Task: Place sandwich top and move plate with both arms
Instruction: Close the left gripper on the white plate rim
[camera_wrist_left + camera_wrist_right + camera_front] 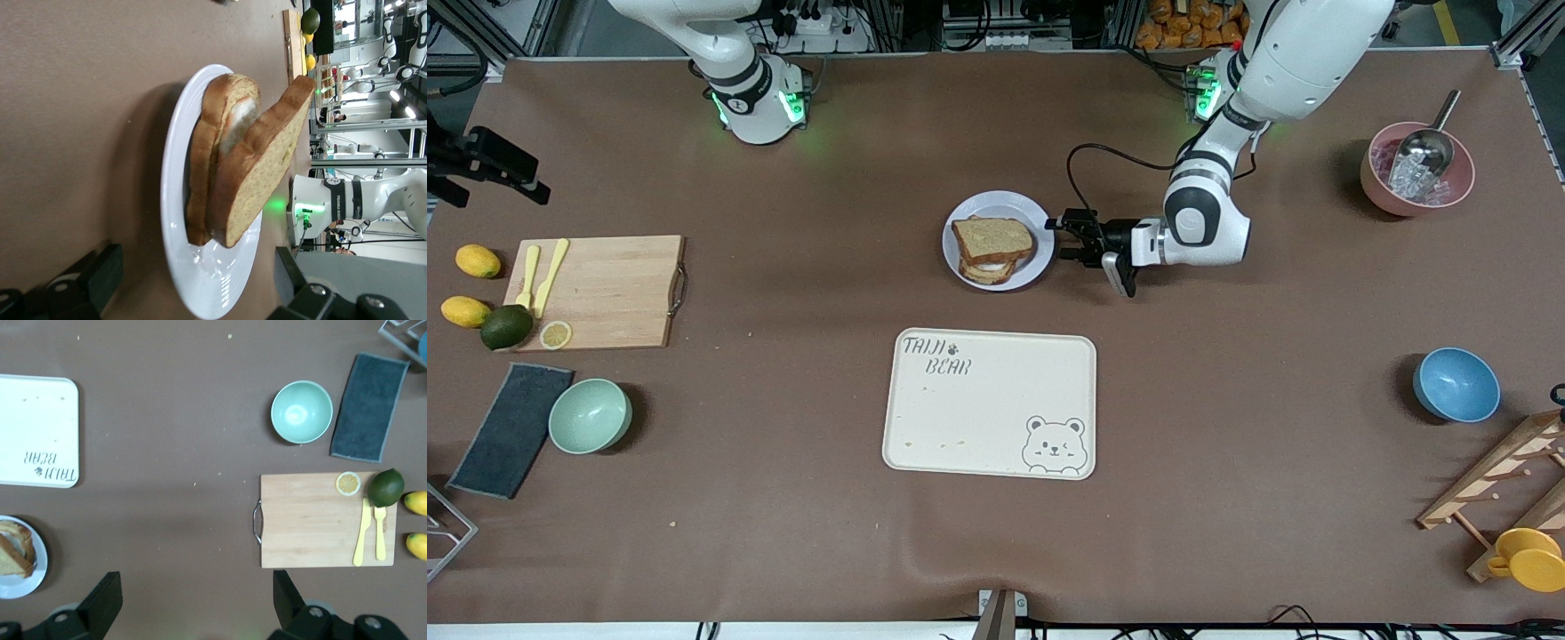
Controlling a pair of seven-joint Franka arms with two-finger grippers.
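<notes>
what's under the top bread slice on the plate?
Under the sandwich top a second bread slice rests on the plate, with a pale whitish filling between them. The top slice covers most of the filling.

Non-task stuff on the desk [1227, 498]: cream bear-print tray [989, 404] mid-desk, nearer the front camera. Toward the right arm's end: wooden cutting board [600, 292] carrying a yellow knife [552, 276], yellow fork [528, 275] and a lemon slice [555, 334]; avocado [506, 326] and two lemons [478, 260] just beside it; mint bowl [590, 415] next to a dark cloth [511, 428]. Toward the left arm's end: pink bowl [1383, 191] with metal scoop [1427, 147], blue bowl [1456, 384], wooden rack [1507, 476], yellow cup [1529, 558].
</notes>
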